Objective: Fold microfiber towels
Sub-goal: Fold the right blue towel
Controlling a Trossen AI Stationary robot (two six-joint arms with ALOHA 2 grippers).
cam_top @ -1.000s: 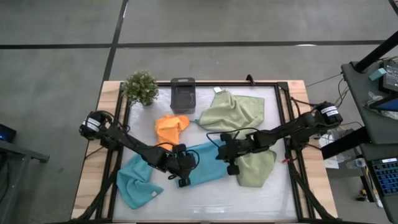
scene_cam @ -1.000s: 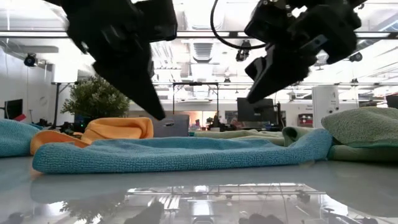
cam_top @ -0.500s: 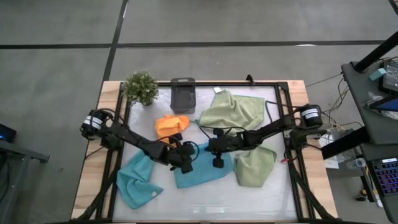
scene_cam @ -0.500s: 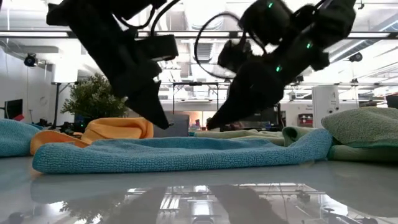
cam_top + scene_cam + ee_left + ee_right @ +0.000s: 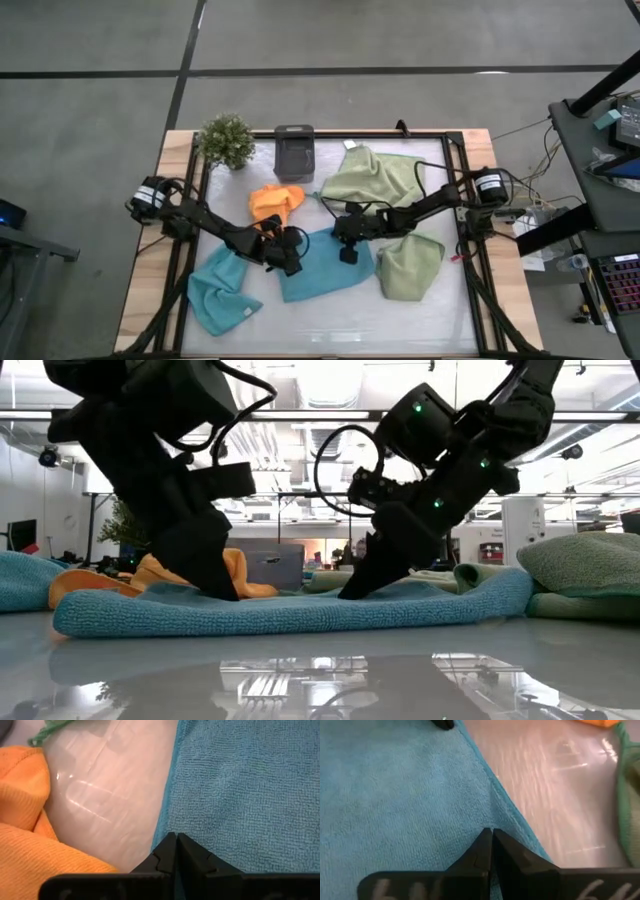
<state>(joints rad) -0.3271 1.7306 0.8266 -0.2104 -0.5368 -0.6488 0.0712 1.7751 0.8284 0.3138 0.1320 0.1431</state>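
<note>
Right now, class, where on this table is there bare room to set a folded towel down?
Bare: the front edge of the table, below the middle blue towel. Crowded: the middle, where both grippers, left and right, meet.

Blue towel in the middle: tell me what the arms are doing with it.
Both arms are down on the middle blue towel, which lies flat on the table. The left gripper is shut at its edge nearest the orange towel; the right gripper is shut at the far edge. Whether either pinches cloth is unclear. The other towels lie crumpled around them, unfolded.
</note>
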